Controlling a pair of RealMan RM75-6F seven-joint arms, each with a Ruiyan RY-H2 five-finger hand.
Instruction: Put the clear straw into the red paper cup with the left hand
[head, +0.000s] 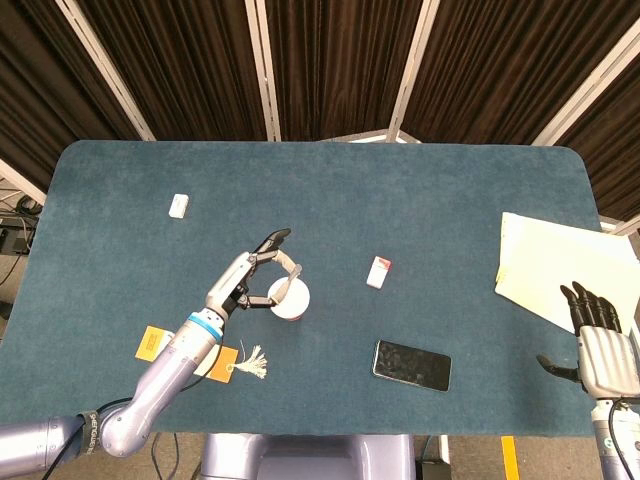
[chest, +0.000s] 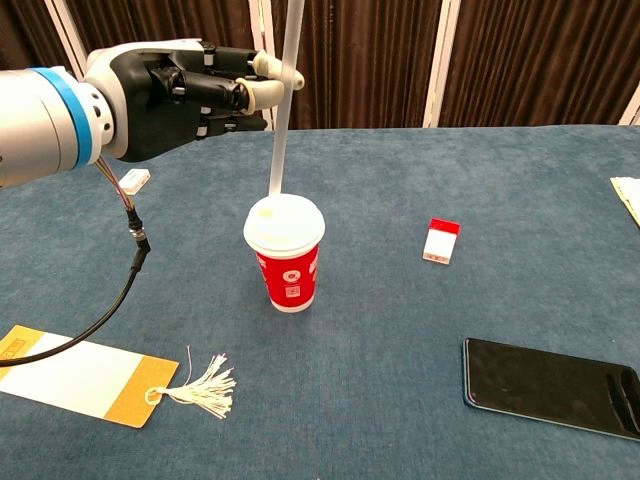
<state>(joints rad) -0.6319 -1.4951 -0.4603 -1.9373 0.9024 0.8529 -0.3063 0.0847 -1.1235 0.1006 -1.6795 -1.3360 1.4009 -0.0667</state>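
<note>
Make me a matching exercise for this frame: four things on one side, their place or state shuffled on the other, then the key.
Things:
1. straw
2. cup
3. phone
4. right robot hand

Place or state:
A. lying flat near the front edge, right of the cup
B. standing upright with a white lid on
C. held upright by the left robot hand, lower end just above the lid
D. holding nothing, beside the paper stack

Pairs: 1-C, 2-B, 3-A, 4-D

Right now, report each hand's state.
Left hand: pinching the clear straw above the red paper cup.
Right hand: open, holding nothing.
</note>
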